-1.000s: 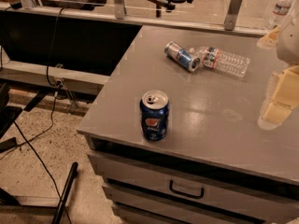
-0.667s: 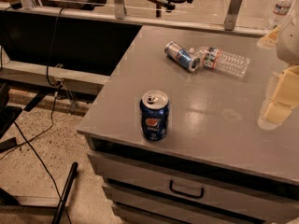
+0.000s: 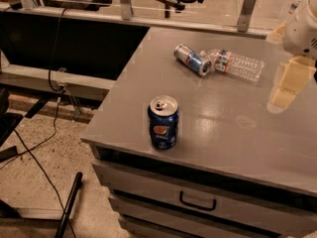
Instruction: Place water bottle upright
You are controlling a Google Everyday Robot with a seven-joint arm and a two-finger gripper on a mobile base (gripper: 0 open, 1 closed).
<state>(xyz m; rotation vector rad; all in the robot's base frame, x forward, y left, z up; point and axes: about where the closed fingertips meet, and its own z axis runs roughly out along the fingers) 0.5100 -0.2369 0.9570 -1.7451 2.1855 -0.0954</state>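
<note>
The water bottle (image 3: pixel 238 65) is clear ribbed plastic with a white label and a red and blue band. It lies on its side at the back of the grey cabinet top (image 3: pixel 223 128), cap end to the left, against a silver and blue can (image 3: pixel 192 59) that also lies on its side. My gripper (image 3: pixel 287 86) hangs over the right part of the top, to the right of the bottle and a little nearer the front, apart from it and holding nothing.
A blue Pepsi can (image 3: pixel 163 122) stands upright near the front left edge of the top. Drawers with a handle (image 3: pixel 197 202) are below. Cables and a pole lie on the floor at left. A railing and a small distant bottle (image 3: pixel 296 1) are behind.
My gripper has shifted slightly up and left in the view, closer to the lying bottle. The bottle and both cans have not moved.
</note>
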